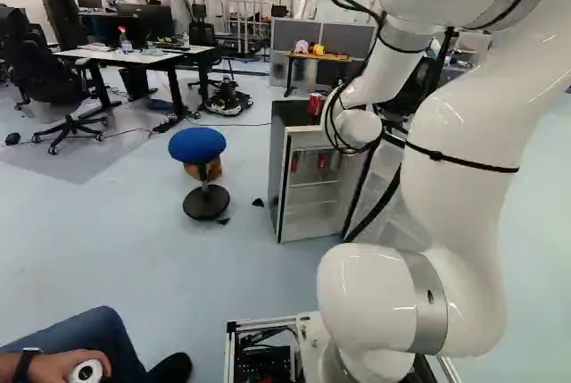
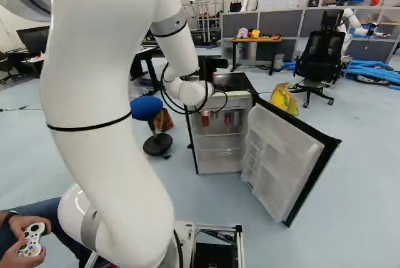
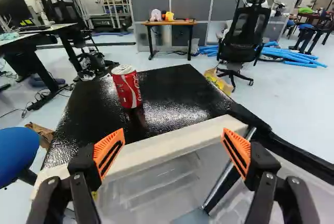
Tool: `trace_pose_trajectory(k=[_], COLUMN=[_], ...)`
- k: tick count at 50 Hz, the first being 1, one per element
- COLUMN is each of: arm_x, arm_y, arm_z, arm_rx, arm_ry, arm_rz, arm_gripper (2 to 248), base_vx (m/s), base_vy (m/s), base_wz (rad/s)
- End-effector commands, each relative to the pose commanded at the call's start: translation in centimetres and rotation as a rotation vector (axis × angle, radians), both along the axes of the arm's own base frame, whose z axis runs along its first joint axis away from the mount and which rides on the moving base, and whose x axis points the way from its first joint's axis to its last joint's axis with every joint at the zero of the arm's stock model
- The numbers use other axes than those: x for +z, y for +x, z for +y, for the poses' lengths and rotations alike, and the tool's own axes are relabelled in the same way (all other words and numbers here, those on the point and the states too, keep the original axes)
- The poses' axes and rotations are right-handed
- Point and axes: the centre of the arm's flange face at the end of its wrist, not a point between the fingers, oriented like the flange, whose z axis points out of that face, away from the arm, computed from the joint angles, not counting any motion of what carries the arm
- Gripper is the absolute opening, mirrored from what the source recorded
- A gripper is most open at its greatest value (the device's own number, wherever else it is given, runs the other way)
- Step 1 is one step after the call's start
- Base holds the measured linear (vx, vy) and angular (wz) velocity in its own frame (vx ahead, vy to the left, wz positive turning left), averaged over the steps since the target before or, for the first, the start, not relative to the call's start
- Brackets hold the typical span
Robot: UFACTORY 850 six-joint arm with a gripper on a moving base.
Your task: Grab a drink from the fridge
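Black parts of my gripper show beyond the wrist in the right base view; its fingertips are hidden there. In the wrist view the gripper stands open, with nothing between its orange pads, before the fridge's upper front edge. The fridge has a black top, where a red drink can stands upright, ahead of the fingers and nearer the left one. The fridge door is swung open. Inside, on an upper shelf, red cans and a greyish can show.
A blue stool stands beside the fridge. Farther back are desks, a small wooden table, an office chair and a yellow bag. Another robot is at the back. A seated person's hands hold a controller near the base.
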Motion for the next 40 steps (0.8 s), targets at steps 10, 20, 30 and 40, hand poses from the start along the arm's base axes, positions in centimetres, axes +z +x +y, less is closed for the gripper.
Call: trace_pose_trajectory(k=[10, 20, 30, 40], arm_x=[0.7, 1.4, 2.0, 2.6], arm_y=[-1.4, -2.5, -3.4, -3.9], arm_z=[-1.2, -2.5, -3.8, -5.2], arm_rx=[-0.03, -0.062, -0.094, -0.124], arm_ry=[0.009, 0.019, 0.032, 0.047], arm_rz=[0.029, 0.056, 0.088, 0.124], arm_gripper=[247, 247, 247, 247], base_vx=[0.0, 0.0, 0.0, 0.0], base_vy=[0.0, 0.0, 0.0, 0.0], base_wz=[0.0, 0.0, 0.0, 0.0])
